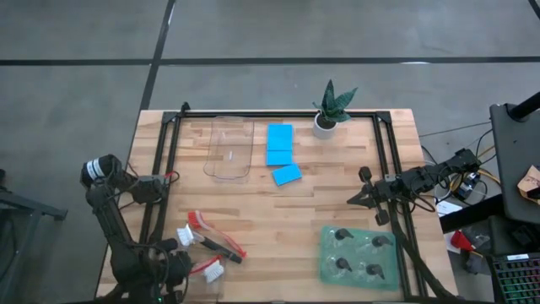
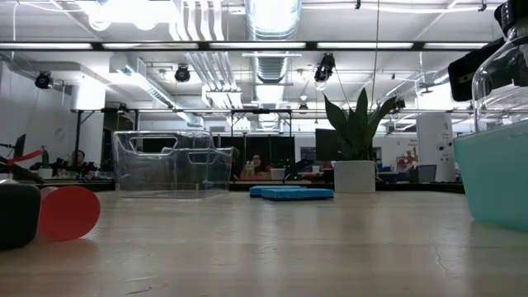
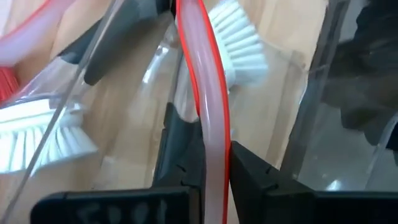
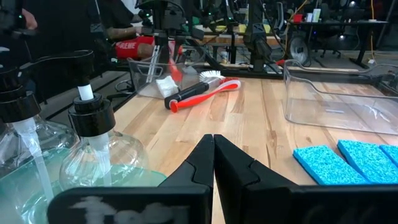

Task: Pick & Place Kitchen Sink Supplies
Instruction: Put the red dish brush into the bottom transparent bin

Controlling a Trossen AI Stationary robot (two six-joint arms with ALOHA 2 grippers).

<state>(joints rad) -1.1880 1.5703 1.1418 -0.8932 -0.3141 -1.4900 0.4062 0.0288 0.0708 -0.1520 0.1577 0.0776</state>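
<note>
Wood table (image 1: 278, 211) under a bright open workshop w/ ceiling ducts; people sit at desks far back. Left gripper (image 3: 214, 163), at the front-left corner, pinches a red-edged brush handle (image 3: 208, 93) over the small clear tray (image 1: 202, 253); more brushes (image 1: 215, 241) lie beside it. Right gripper (image 4: 213, 155) waits at right, fingers pressed together; sponges (image 1: 280, 152) sit mid-back by the big clear bin (image 1: 229, 149), pump bottles (image 1: 356, 253) in the green bin (image 1: 331, 268) front right.

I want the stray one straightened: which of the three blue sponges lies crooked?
The flat bright-blue rectangular sponge nearest the table's front. It sits angled and offset right, while the other two line up squarely.
</note>
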